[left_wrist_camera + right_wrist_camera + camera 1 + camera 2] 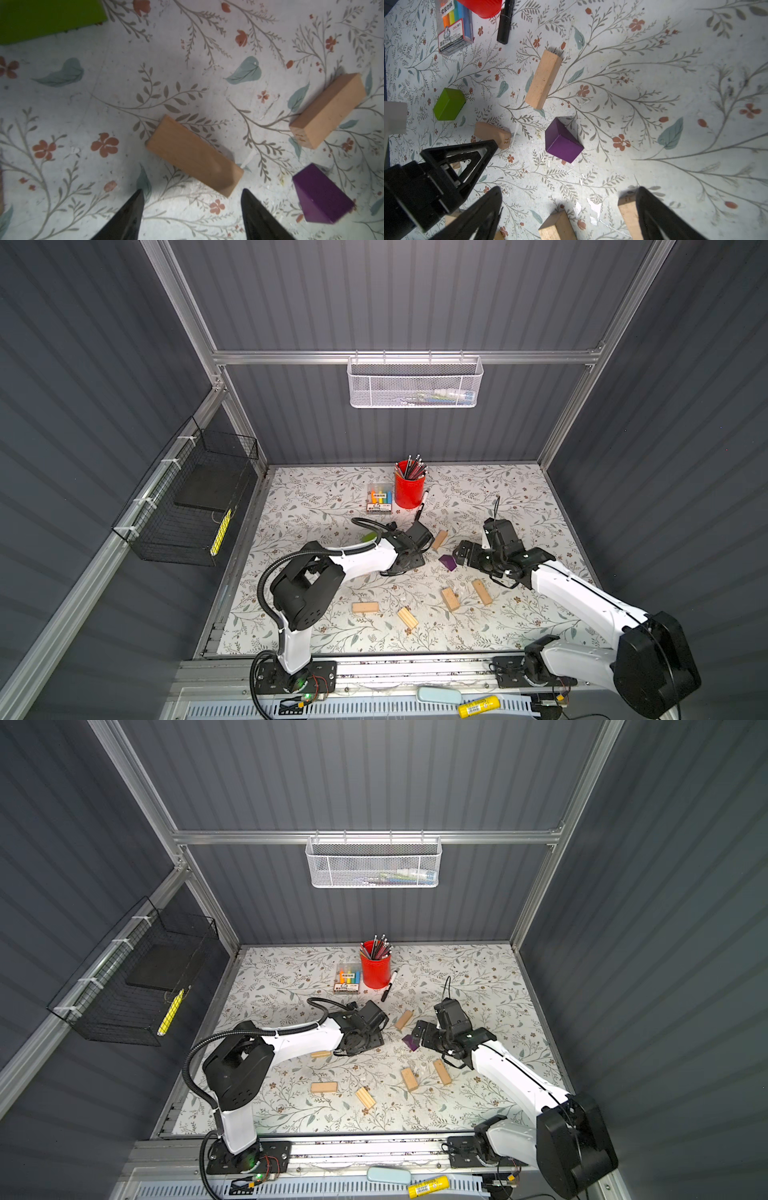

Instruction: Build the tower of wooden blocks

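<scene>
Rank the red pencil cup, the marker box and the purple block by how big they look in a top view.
Largest to smallest, in a top view:
1. red pencil cup
2. marker box
3. purple block
The gaps are plain; no two look alike.

Twin high overhead views; close downward wrist views sharing purple brick [562, 143].

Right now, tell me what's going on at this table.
Nothing is stacked yet: the wood blocks lie scattered flat on the table. The left gripper is down at one pale block, jaws apart, not clamped on it. The right gripper hangs open near the purple block, holding nothing.
</scene>
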You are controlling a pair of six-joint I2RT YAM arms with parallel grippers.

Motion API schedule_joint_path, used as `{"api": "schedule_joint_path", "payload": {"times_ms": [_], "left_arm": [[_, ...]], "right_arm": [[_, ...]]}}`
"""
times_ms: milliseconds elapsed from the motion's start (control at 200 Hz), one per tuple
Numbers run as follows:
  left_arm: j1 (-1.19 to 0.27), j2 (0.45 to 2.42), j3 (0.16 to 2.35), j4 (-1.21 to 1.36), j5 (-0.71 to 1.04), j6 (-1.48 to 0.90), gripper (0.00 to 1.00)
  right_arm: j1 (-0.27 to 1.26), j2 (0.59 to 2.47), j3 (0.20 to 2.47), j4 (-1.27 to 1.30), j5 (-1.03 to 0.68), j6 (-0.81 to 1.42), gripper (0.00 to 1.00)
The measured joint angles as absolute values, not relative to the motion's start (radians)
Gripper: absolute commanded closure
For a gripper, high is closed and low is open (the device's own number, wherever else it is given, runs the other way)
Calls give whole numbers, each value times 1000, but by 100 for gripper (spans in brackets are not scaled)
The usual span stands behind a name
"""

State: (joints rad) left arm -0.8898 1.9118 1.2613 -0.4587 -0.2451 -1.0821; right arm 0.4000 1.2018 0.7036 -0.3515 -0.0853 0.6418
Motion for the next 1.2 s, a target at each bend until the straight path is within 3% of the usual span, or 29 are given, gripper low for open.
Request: {"api": "schedule_joint_path", "payload": {"times_ms": [345, 871, 1201], "left_arm": [[-890, 2030, 1403, -479, -289, -1078, 33], [-890, 2101, 1500, -566, -360, -1004, 64], [-889, 2027, 1387, -542, -331, -852, 76]], "right_arm": [[373, 1202, 704, -352, -94, 620, 1], [367, 1201, 704, -353, -134, 602, 1], [367, 1245, 752, -386, -174, 577, 1]]}}
